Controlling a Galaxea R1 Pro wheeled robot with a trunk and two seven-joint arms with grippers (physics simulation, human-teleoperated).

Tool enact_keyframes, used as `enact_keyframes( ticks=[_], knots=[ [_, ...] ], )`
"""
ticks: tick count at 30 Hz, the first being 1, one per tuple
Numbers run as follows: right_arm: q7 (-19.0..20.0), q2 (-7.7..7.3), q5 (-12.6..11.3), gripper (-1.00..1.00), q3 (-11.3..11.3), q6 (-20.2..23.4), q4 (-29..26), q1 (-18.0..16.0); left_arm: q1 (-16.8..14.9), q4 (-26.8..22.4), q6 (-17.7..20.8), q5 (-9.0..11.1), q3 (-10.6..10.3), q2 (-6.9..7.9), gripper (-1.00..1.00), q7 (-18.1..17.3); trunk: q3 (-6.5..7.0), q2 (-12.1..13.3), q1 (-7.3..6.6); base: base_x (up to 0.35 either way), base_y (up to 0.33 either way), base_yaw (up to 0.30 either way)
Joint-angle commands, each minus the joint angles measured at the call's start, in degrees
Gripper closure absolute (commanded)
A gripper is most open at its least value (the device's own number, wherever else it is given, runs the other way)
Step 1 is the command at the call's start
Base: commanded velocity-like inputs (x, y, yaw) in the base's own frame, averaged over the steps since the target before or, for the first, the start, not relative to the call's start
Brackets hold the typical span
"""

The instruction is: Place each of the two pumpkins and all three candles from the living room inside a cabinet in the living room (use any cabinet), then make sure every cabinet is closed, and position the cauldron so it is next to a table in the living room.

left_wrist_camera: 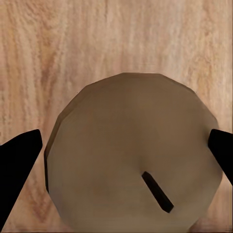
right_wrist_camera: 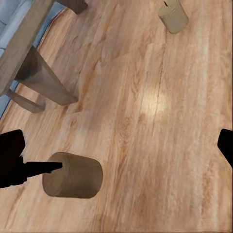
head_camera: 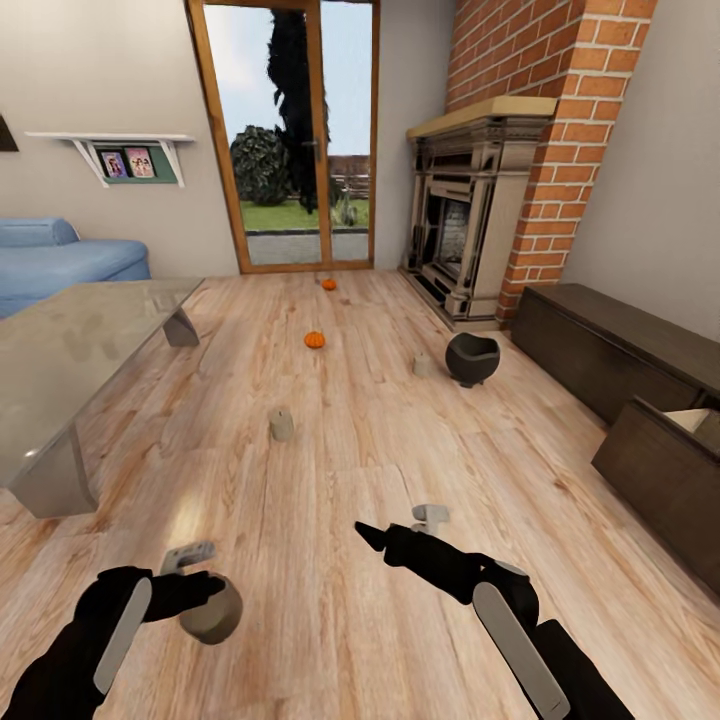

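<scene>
My left gripper is shut on a tan candle, held just above the wooden floor. The left wrist view looks down on that candle's top and its dark wick, with a finger at each side. The right gripper hangs open and empty beside it. Two more candles stand on the floor. Both pumpkins lie farther off toward the glass door. The black cauldron sits near the fireplace. The dark cabinet runs along the right wall, with a drawer pulled out.
A low glass-topped table with grey legs stands at the left, in front of a blue sofa. The brick fireplace fills the far right corner. Open floor lies between me and the cabinet.
</scene>
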Motion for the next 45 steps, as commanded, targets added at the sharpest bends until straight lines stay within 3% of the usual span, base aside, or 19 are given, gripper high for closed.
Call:
enact_keyframes(
  ticks=[1,10,13,26,45],
  knots=[
    [-1.2,-0.03,-0.1,-1.00,0.0,0.2,0.0,0.0,0.0,-0.1,0.6,-0.1,0.1,-0.02,1.00,-0.2,-0.05,0.0,-0.01,0.000,0.000,0.000],
    [-20.6,0.08,-0.2,-1.00,-0.2,0.9,-0.1,0.0,0.0,-0.3,1.1,-0.2,0.2,-0.03,1.00,-0.2,1.50,0.1,-0.19,0.000,0.000,0.000],
    [-24.4,0.04,-0.2,-1.00,-0.2,0.9,-0.2,0.0,0.0,-0.3,1.1,-0.3,0.2,0.00,1.00,-0.1,1.50,0.1,-0.19,0.000,0.000,0.000],
    [-26.3,0.13,-0.1,-1.00,0.0,0.8,-0.3,0.0,0.0,-0.4,1.0,-0.9,-0.1,0.09,1.00,0.0,1.50,0.1,-0.19,0.139,0.042,0.011],
    [-26.4,0.21,-0.1,-1.00,0.0,0.8,-0.7,0.0,0.0,-0.3,0.7,-1.0,-0.7,-0.10,1.00,0.5,1.48,0.1,-0.19,0.307,-0.048,0.218]
  ],
)
